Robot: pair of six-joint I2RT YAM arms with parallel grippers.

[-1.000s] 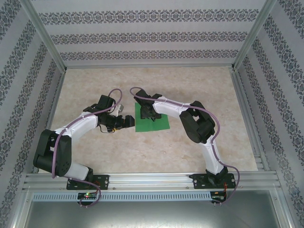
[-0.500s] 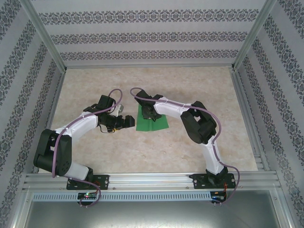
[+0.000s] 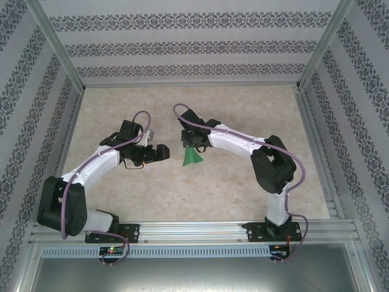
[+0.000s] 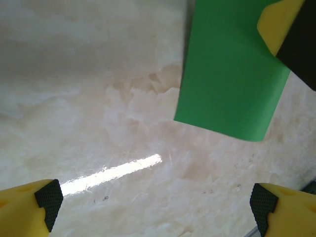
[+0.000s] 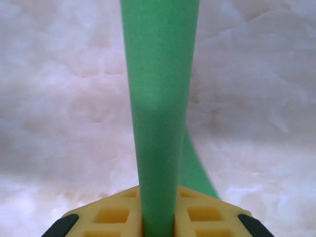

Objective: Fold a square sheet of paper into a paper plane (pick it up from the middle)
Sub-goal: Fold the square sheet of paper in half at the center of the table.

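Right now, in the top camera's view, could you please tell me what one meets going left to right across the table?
The left end effector → green paper → right arm's elbow.

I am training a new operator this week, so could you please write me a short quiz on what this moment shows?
1. True or false: the left gripper is shut on the square sheet of paper.
2. Where is the sheet? A) lying flat on the table; B) pinched in the right gripper and drooping from it; C) held by both grippers.
3. Fill in the blank: in the left wrist view, the left gripper's jaws stand wide ____.

Key: 1 false; 2 B; 3 open.
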